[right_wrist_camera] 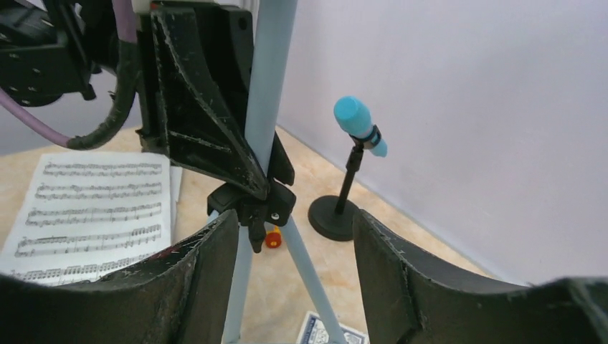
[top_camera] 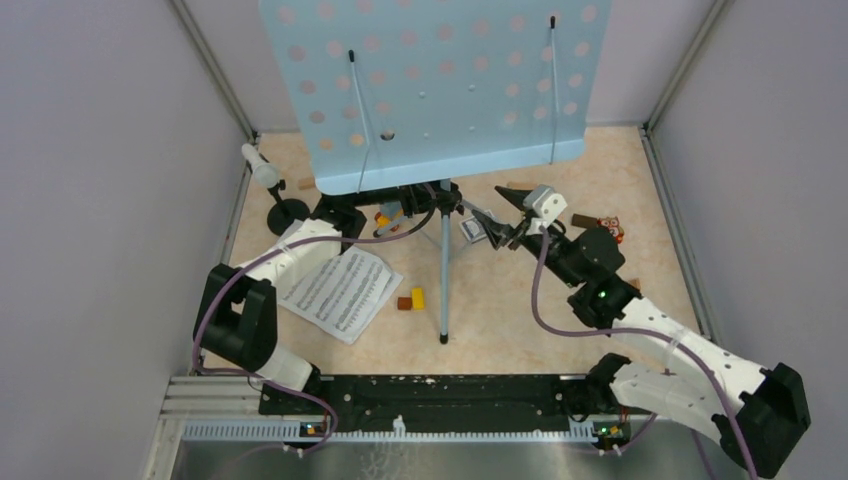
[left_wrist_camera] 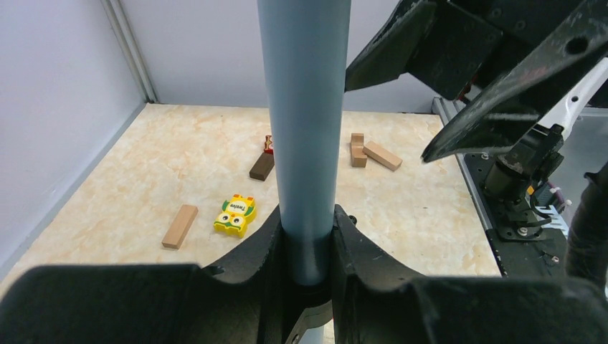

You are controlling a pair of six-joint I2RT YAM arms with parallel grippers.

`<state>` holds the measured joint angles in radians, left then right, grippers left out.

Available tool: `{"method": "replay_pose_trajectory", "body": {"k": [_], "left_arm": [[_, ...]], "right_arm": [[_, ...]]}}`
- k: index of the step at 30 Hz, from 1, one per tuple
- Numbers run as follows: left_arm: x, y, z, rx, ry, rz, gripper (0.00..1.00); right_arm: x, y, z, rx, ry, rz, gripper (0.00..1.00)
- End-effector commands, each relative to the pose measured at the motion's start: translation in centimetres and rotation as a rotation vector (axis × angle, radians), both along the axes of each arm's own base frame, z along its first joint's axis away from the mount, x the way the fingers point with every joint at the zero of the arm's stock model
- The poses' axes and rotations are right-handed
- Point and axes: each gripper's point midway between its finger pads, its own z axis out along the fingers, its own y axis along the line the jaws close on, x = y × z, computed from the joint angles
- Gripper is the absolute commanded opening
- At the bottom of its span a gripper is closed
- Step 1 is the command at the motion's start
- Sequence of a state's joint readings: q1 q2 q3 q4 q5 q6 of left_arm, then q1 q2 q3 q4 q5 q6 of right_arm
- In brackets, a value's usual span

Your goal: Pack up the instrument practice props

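The light-blue perforated music rack (top_camera: 430, 80) stands at the back middle on its tripod legs (top_camera: 444, 290). My left gripper (top_camera: 420, 200) is shut on the rack's pole (left_wrist_camera: 305, 129), just above the black leg hub (right_wrist_camera: 251, 201). My right gripper (top_camera: 500, 215) is open and empty just right of the pole, with nothing between its fingers (right_wrist_camera: 409, 279). White sheet-music pages (top_camera: 335, 290) lie front left. The white microphone (top_camera: 262, 165) sits in a black round-based holder (top_camera: 288, 212) at the left wall. The blue microphone (right_wrist_camera: 356, 122) stands in its holder (right_wrist_camera: 333, 217) behind the rack.
Small wooden blocks (left_wrist_camera: 179, 226), a yellow owl block (left_wrist_camera: 235, 215) and darker blocks (left_wrist_camera: 262, 166) lie on the floor to the right. Orange and yellow blocks (top_camera: 412, 298) lie by the front leg. A card deck (top_camera: 472, 229) lies under the right gripper. Walls enclose three sides.
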<state>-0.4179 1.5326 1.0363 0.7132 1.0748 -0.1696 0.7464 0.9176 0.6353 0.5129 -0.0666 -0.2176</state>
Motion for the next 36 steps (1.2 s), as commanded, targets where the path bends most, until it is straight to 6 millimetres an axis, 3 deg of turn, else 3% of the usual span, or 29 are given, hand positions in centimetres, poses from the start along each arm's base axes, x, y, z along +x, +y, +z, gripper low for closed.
{"method": "replay_pose_trajectory", "body": {"k": [1,10,24,36], "left_arm": [[3.6,0.9,-4.7,0.068,0.121,0.146,0.00],[3.6,0.9,-4.8,0.069,0.125,0.144,0.00],[3.5,0.9,-4.5,0.066,0.117,0.142,0.00],[3.5,0.9,-4.5,0.066,0.117,0.139,0.00]], "right_arm": [[-1.9,0.6,0.2,0.044,0.043,0.186,0.59],[-0.7,2.4,-1.8,0.032,0.130,0.283,0.51],[2.7,3.1,-1.8,0.006,0.080,0.202,0.46],[2.8,4.0,-1.7,-0.054,0.010,0.248,0.07]]}}
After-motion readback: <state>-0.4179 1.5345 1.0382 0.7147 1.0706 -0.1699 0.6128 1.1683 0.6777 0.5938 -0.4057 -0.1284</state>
